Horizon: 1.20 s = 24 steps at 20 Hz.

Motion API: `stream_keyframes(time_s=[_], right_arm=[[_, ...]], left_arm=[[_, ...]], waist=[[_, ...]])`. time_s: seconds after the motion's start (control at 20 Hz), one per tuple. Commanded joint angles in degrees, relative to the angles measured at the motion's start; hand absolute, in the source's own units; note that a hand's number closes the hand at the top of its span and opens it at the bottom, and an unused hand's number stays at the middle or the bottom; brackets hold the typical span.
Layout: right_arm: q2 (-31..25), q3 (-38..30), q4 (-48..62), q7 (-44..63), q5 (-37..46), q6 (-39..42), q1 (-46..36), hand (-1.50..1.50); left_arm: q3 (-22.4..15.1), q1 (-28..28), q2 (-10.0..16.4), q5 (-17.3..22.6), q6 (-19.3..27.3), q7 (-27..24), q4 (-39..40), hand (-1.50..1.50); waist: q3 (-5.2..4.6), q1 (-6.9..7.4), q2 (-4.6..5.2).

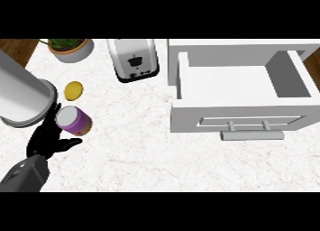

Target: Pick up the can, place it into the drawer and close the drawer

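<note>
Head view shows the can (74, 121) just up-right of the left robot hand (50, 139), which is spread open, holding nothing.

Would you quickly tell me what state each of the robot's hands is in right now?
Left hand: open, close beside the can, not curled round it.
Right hand: not in view.

The left hand (50, 140) shows at the view's lower left, black, on a dark grey forearm (22, 177) that slants in from below and to its left. Its fingers (55, 113) are spread and only slightly bent, reaching up and away from the palm, with one digit pointing out to the right. A wider, paler grey cylinder (16, 92) ends just up-left of the fingers; whether it belongs to this arm cannot be told.
</note>
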Motion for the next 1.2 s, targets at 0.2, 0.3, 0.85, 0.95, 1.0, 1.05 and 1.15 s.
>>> stream_keyframes(time_s=[0.2, 0.3, 0.85, 0.95, 1.0, 1.05, 1.15], right_arm=[[1.2, -0.3, -6.6, 1.8, -4.8, -0.3, 6.0, -1.50], [-3.4, -2.2, -0.8, 4.8, -4.6, -2.5, -2.2, -1.50], [0.1, -4.0, 2.3, 0.4, -5.2, 3.8, 2.3, -1.50], [-0.3, -5.3, -0.5, 2.1, -6.0, 2.4, 3.3, -1.50], [1.2, -2.6, -4.3, 4.7, -6.4, -0.8, 3.6, -1.50], [0.1, -4.6, -2.1, 3.0, -5.9, 0.4, 1.7, -1.50], [0.7, -3.0, -7.6, 6.9, -6.6, -1.7, 2.6, -1.50]], left_arm=[[1.3, -5.4, -0.7, 2.0, -1.7, 2.4, 3.7, 1.50], [0.2, -4.5, 0.7, 2.0, -8.3, 4.5, 2.6, 1.50], [-1.5, -4.0, -10.9, 2.9, 1.7, -1.2, -5.6, 1.50], [-1.4, -0.4, -13.1, 4.1, 3.7, -2.2, -10.1, 1.50], [-2.5, -1.4, -14.1, 3.6, 5.5, -1.7, -12.8, 1.50], [-3.4, -0.3, -15.8, 3.6, 7.9, 0.4, -16.3, 1.50], [-4.3, 0.9, -16.1, 4.8, 7.6, 3.4, -21.6, 1.50]], waist=[[0.00, -0.62, -0.05], [0.04, 0.42, -0.09], [0.17, 0.72, -0.46], [0.20, 1.34, -0.72], [0.17, 1.29, -0.66], [0.23, 1.86, -0.86], [0.16, 1.48, -0.63]])
